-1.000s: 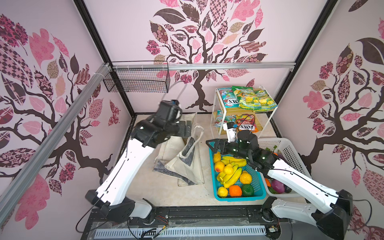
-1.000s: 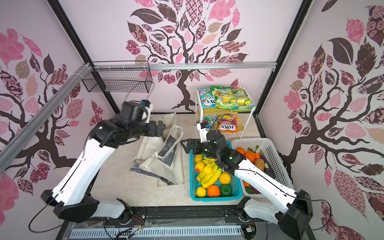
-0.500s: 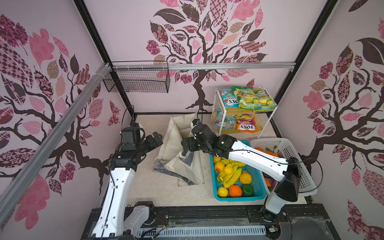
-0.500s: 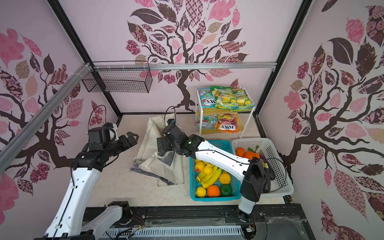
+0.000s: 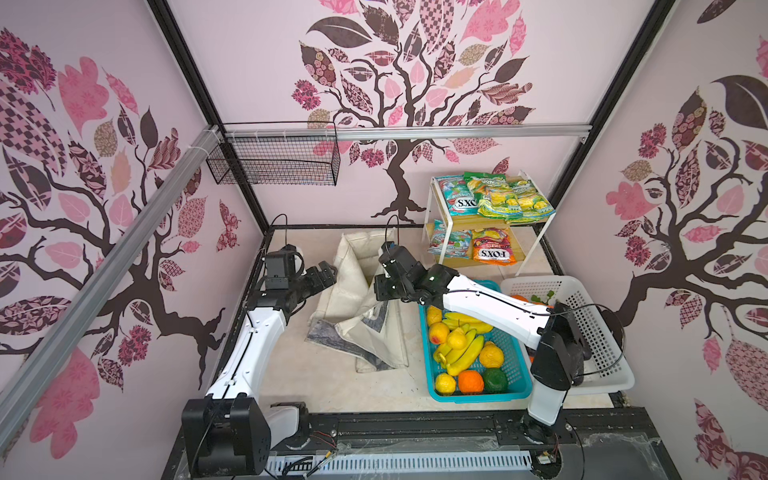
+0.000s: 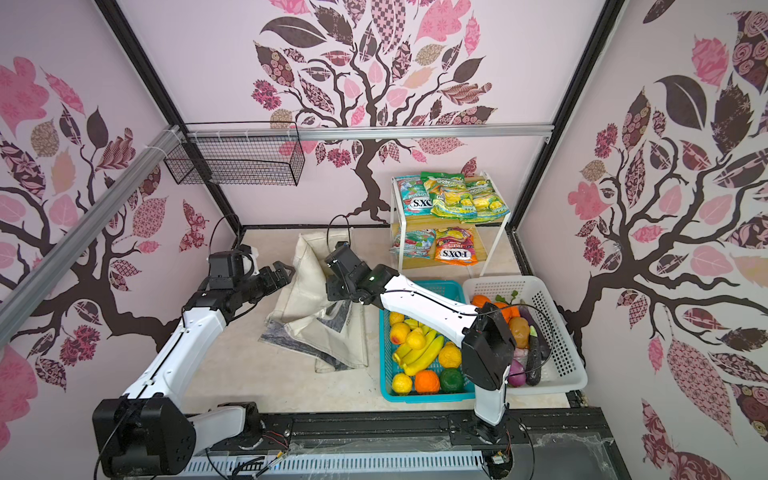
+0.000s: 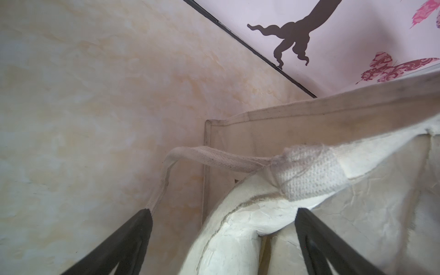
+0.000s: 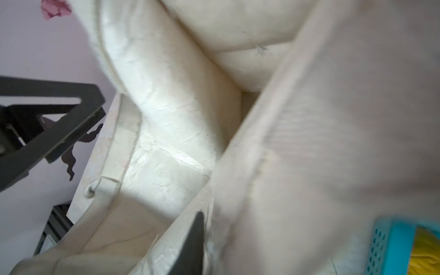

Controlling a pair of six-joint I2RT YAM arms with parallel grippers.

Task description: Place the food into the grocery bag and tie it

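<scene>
- Canvas of the grocery bag [image 5: 380, 343] lies crumpled on the surface [image 5: 324, 374] between the two pincers, with its open mouth raised at their level.
- Left pincer [image 5: 326, 270] is released, fingers spread wide. In the left wrist view the bag's cream rim sits between the two fingers [image 7: 133, 233], though I cannot tell whether either one touches it.
- A cream handle strap [image 7: 214, 159] runs from the rim to just beside one left fingertip.
- Right pincer [image 5: 380, 291] is clenched on the bag's edge on the far side from the left pincer. The right wrist view is blurred and shows one dark finger [image 8: 197, 240] pressed against canvas, the other hidden by cloth.
- Food is outside the bag: toy bananas [image 5: 461, 353] and round fruits fill the teal basket [image 5: 478, 397] just behind the right pincer, under its arm.
- Snack packets [image 5: 494, 199] lie on a two-tier rack, beyond the right pincer and well apart from it.
- A white basket [image 5: 602, 386] with more toy produce stands beside the teal one, farther from the right pincer.
</scene>
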